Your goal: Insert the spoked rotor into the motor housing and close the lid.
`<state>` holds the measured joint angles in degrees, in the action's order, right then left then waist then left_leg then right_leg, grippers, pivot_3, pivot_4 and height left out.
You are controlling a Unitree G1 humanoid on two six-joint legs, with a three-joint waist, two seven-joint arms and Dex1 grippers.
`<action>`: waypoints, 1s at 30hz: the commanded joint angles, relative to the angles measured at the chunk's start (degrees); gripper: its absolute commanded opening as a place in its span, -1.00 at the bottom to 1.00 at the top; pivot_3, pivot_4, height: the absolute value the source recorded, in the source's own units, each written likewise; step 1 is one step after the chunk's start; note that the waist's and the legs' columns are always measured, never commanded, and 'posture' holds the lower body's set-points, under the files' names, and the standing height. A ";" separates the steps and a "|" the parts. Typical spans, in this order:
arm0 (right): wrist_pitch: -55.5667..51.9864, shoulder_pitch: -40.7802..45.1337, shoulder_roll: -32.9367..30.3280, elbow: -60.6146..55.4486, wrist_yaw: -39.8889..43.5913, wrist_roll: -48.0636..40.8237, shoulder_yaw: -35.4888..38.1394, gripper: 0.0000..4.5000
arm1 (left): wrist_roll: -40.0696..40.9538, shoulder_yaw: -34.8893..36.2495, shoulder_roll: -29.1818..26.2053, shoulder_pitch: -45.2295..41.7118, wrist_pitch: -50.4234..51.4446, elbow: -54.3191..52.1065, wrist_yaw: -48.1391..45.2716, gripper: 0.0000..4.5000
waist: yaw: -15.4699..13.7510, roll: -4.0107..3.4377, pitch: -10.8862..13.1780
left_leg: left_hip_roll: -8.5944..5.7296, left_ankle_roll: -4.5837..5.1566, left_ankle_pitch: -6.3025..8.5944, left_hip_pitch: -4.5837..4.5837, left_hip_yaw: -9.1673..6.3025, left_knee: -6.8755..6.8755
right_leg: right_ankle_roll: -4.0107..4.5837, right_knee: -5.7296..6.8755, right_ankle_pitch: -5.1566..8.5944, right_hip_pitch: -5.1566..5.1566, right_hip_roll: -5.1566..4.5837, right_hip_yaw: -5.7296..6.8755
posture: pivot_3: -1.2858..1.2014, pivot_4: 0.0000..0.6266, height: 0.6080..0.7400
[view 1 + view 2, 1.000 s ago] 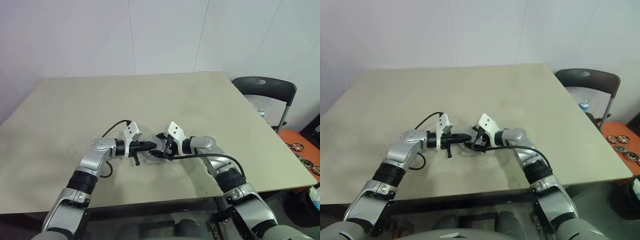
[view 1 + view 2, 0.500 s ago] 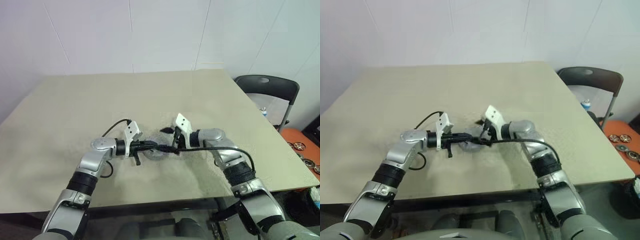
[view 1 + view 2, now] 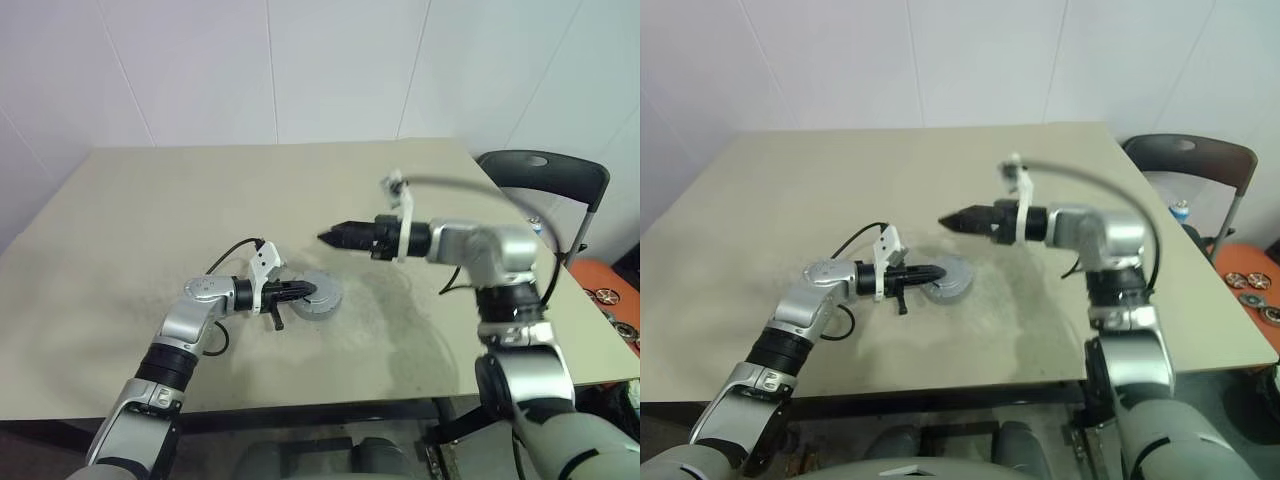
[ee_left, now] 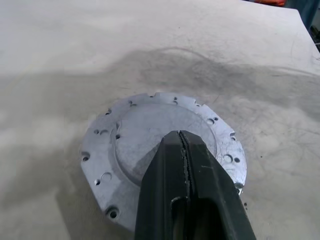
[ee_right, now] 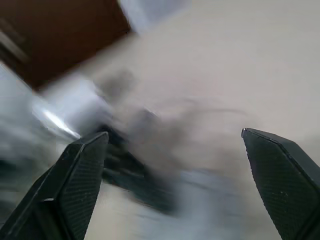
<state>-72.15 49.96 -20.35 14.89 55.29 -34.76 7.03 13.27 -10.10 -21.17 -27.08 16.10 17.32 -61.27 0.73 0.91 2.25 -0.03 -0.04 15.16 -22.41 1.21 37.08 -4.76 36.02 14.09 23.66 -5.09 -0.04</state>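
Two end effectors divide the work: the left end effector [image 4: 184, 150], fingers pressed together, rests on the lid [image 4: 160, 150] covering the motor housing on the worktop [image 3: 150, 200], apparently steadying it, while the right end effector [image 3: 330, 237] hangs wide open, empty, above.

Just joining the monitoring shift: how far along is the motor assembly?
It looks nearly done: the grey lid sits flat on the table as a closed disc, hiding whatever is beneath it. In hand: the left pincer, shut, rests its tips over the lid. The right pincer hangs open and empty above the table. Left: checking the lid's seating, if anything.
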 commanded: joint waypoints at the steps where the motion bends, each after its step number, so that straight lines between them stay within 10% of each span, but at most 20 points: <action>1: -17.73 1.41 -3.28 2.30 -0.16 -7.23 4.65 0.99 | 0.77 0.85 -0.80 -0.50 -0.11 -1.70 -0.59 -1.00 | -0.17 0.02 -0.02 | 0.00 -0.01 0.00 0.00 0.00 -0.04 | 0.07 -0.04 0.04 0.01 -0.03 0.01 | 0.03 -1.00 1.00; 30: -3.77 -12.78 -6.66 -2.09 -5.90 -2.11 -11.58 0.99 | 2.72 2.12 -6.10 2.84 2.97 -6.77 -1.43 -1.00 | 0.08 -0.02 -0.03 | -0.19 0.29 0.11 -0.56 0.25 0.40 | -0.25 0.08 -0.13 0.40 0.19 0.19 | 0.03 -1.00 1.00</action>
<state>-77.24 36.84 -27.34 14.06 49.63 -37.06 -4.42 15.22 -9.46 -26.81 -24.12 19.48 12.29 -62.48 0.81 0.89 2.22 -0.21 0.25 15.27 -22.94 1.46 37.49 -5.01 36.10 13.96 24.04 -4.88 0.15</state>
